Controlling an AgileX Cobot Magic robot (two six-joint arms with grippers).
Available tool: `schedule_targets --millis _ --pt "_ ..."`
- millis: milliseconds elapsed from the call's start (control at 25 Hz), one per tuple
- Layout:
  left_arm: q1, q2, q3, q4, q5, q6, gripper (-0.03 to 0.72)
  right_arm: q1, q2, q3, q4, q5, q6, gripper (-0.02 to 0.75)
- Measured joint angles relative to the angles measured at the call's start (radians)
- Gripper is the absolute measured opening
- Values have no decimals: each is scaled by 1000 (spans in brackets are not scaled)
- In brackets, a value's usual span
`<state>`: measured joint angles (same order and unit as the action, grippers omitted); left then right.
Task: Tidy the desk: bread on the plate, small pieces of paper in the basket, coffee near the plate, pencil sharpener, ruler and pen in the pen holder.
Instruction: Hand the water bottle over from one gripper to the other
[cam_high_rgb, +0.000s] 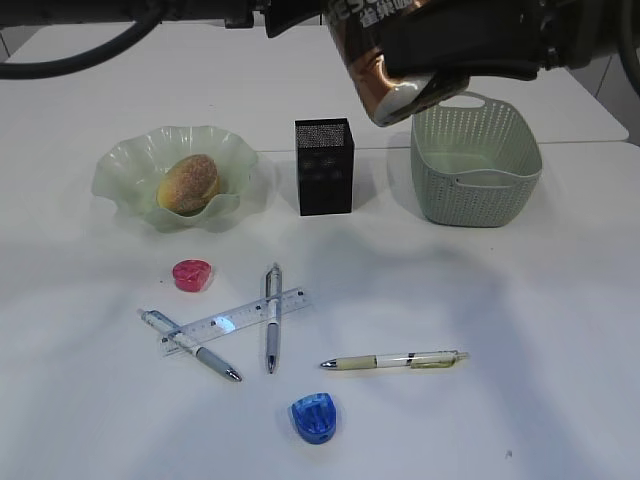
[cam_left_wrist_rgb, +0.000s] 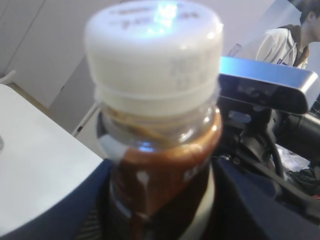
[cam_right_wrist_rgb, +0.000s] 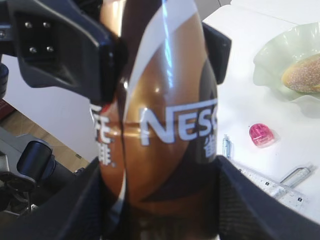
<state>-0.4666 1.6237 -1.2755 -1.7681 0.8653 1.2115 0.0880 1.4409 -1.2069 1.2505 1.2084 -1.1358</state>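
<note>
Coffee: brown Nescafe bottle with white swirl label and white cap (cam_high_rgb: 385, 75), held in the air at the top of the exterior view, tilted with the base pointing down toward the basket.
Left gripper (cam_left_wrist_rgb: 155, 210): its dark fingers sit on both sides of the bottle's body below the neck, closing on it.
Right gripper (cam_right_wrist_rgb: 160, 200): jaws closed on the bottle's lower body, a black finger on each side.
Bread: oval golden-brown sugar-speckled bun (cam_high_rgb: 188, 184), lying in the plate.
Plate: pale green translucent dish with wavy ruffled rim (cam_high_rgb: 120, 165), at the left rear of the white bench (cam_high_rgb: 520, 330).
Pen holder: black metal-mesh square upright box (cam_high_rgb: 324, 166), between plate and basket.
Basket: pale green woven-pattern plastic basket (cam_high_rgb: 475, 185), right of the pen holder.
Ruler: clear plastic ruler (cam_high_rgb: 235, 320), lying flat, crossed by two grey-white pens (cam_high_rgb: 271, 317).
Third pen: cream-coloured pen (cam_high_rgb: 395, 360), lying apart to the right.
Sharpeners: a pink one (cam_high_rgb: 192, 274) near the plate, a blue one (cam_high_rgb: 313, 418) at the front.
</note>
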Motion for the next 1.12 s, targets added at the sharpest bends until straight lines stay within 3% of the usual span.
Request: schedule_targets --millis 200,1000,1120 --pt "0 0 0 0 0 1 362 0 0 0 2 0 -2 462" --pt "-2 0 0 0 -8 5 358 0 0 0 2 -2 -4 463" --pt "-2 0 0 0 -8 5 357 0 0 0 4 -2 -4 494"
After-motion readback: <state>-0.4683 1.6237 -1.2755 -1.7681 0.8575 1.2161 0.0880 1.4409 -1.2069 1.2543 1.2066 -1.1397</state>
